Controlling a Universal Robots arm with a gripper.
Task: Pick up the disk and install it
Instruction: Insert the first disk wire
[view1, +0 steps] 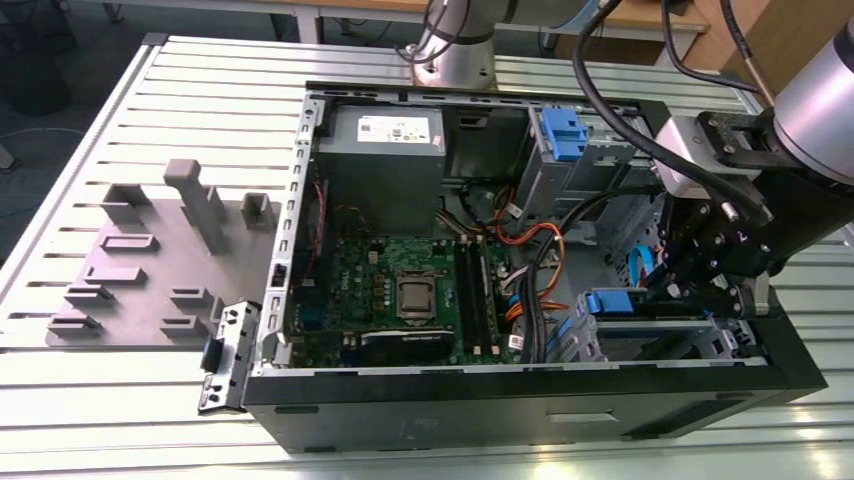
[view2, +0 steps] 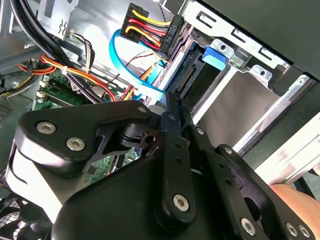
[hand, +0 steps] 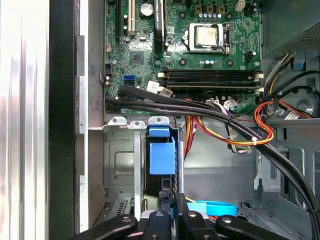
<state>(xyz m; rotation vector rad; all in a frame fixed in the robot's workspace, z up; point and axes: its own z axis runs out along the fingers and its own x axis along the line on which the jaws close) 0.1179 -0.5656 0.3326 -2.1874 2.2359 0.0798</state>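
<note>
While the black gripper (view1: 705, 285) hangs inside the open black computer case (view1: 534, 405) at the exterior view's right, its fingers close together, the black disk with blue plastic handle (view1: 617, 303) sits in the grey drive cage; in the second wrist view, the disk (view2: 197, 67) lies just beyond the fingertips; in the first wrist view, its blue handle (hand: 161, 152) stands between the cage walls, near the green motherboard (hand: 200, 40).

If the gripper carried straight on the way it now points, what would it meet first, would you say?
Probably the disk: in the first wrist view its blue handle sits directly ahead of the gripper, standing in the drive cage. Depth is unclear.
</note>
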